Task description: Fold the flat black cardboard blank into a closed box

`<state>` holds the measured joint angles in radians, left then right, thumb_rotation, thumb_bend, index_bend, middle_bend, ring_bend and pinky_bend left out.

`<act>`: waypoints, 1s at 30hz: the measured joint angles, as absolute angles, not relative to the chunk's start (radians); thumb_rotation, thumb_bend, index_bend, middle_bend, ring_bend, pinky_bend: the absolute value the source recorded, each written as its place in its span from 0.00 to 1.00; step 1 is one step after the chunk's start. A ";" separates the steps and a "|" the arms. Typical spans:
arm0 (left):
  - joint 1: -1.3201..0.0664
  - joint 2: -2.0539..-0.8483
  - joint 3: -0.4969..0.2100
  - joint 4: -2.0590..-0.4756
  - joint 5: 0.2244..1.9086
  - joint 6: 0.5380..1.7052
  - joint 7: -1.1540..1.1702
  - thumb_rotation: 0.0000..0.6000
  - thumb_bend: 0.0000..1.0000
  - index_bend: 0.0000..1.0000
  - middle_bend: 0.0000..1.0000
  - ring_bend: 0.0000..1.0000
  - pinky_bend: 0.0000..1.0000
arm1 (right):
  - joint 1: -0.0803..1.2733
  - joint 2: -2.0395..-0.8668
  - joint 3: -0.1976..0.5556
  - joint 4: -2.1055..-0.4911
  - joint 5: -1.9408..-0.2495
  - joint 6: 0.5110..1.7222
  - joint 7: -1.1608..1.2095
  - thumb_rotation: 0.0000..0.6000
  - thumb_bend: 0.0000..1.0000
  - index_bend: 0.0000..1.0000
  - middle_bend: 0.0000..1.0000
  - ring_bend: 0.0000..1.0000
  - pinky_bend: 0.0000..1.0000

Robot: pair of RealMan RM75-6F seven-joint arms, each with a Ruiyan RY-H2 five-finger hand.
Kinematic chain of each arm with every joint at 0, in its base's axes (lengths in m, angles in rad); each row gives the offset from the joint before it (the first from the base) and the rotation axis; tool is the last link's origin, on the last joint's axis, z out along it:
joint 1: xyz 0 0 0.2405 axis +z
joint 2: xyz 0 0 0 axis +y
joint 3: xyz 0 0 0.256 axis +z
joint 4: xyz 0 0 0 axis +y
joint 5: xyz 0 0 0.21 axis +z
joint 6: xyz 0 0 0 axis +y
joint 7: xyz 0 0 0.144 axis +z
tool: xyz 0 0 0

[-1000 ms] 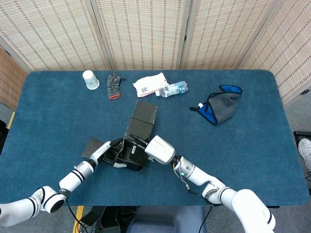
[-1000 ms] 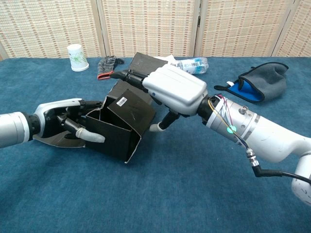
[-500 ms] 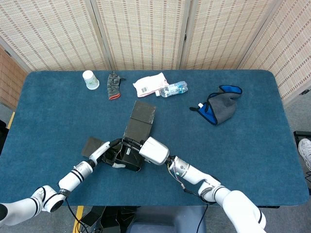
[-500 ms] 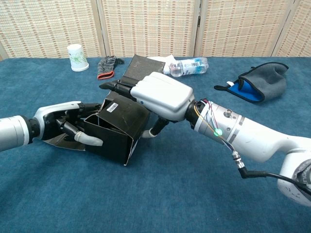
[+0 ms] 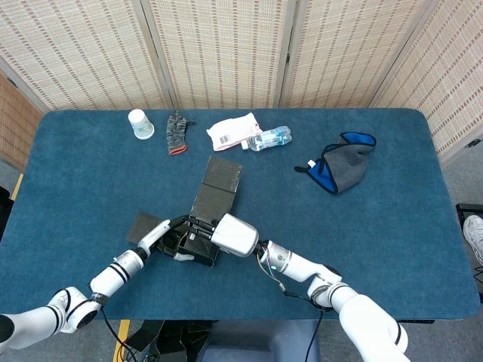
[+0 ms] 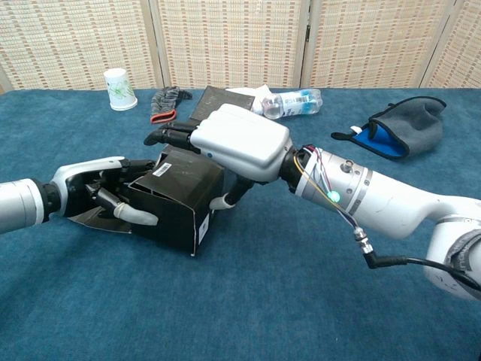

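The black cardboard box [image 5: 198, 243] stands half-folded near the table's front edge, its open end facing left. A long lid flap [image 5: 219, 182] slants up off the cloth behind it, and a side flap [image 5: 143, 226] lies flat under my left hand. My left hand [image 6: 98, 197] holds the box's open left end, thumb laid along the front wall [image 6: 169, 218]. My right hand [image 6: 240, 139] lies palm-down over the top panel, with its fingers [image 6: 169, 135] reaching left and its thumb against the right wall. The box's inside is hidden.
Along the far edge sit a paper cup [image 5: 140, 124], a grey glove [image 5: 176, 133], a white packet [image 5: 232, 130] and a plastic bottle [image 5: 272, 139]. A blue-and-grey pouch [image 5: 343, 170] lies at the right. Blue cloth covers the table [image 5: 392, 226].
My right hand has slid left across the box and pressed the top panel down flatter. The box has barely moved. My left hand has stayed at the open end.
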<state>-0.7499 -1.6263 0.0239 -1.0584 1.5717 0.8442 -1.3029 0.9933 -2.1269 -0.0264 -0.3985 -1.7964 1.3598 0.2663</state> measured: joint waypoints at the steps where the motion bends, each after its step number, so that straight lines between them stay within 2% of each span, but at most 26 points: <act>1: -0.750 -1.627 0.025 -1.057 1.571 0.845 -1.305 1.00 0.10 0.18 0.19 0.67 0.93 | 0.996 -2.127 -0.030 -0.394 -1.798 1.362 0.271 1.00 0.06 0.19 0.23 0.72 1.00; 9: -0.752 -1.632 0.031 -1.048 1.568 0.851 -1.314 1.00 0.09 0.18 0.19 0.67 0.93 | 1.005 -2.125 -0.044 -0.385 -1.799 1.367 0.287 1.00 0.08 0.32 0.32 0.74 1.00; 17: -0.753 -1.634 0.038 -1.045 1.567 0.853 -1.317 1.00 0.09 0.18 0.19 0.67 0.93 | 1.010 -2.118 -0.054 -0.395 -1.796 1.355 0.290 1.00 0.09 0.41 0.39 0.76 1.00; 30: -0.756 -1.639 0.042 -1.032 1.565 0.857 -1.315 1.00 0.09 0.18 0.19 0.67 0.93 | 1.029 -2.087 -0.071 -0.439 -1.796 1.302 0.286 1.00 0.10 0.44 0.41 0.76 1.00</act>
<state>-0.7560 -1.6390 0.0423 -1.0317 1.5646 0.8572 -1.3155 1.0287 -2.0866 -0.0705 -0.4394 -1.7962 1.3021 0.2861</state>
